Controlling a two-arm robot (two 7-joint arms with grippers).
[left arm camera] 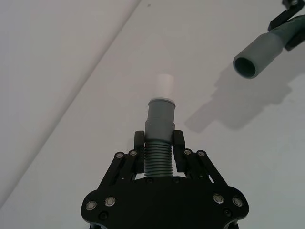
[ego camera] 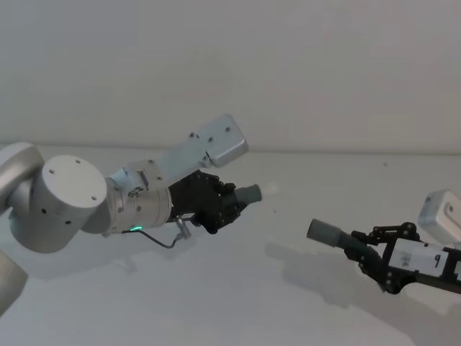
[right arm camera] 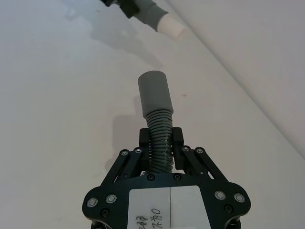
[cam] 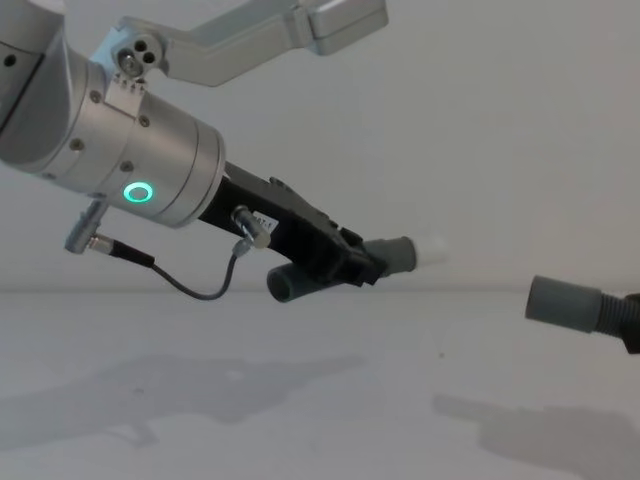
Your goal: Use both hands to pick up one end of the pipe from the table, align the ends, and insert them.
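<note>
Left gripper (ego camera: 229, 203) clenched on the white-tipped pipe piece (ego camera: 251, 193); right gripper (ego camera: 362, 250) clenched on the open-ended pipe piece (ego camera: 324, 232). Both pieces are held above the bench (ego camera: 238, 303), ends facing, well apart.

Your left gripper (left arm camera: 159, 143) and right gripper (right arm camera: 161, 140) are black; left pipe piece (left arm camera: 160, 119) ribbed grey, white-tipped; right pipe piece (right arm camera: 154, 93) ribbed grey; table (ego camera: 216, 310) white.

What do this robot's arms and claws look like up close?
The left arm is a thick silver cylinder with a glowing green ring light and a thin dark cable looping beneath it. The left gripper and right gripper are black two-finger linkages dotted with silver screws. The right one bears a white label with handwritten marks.
</note>
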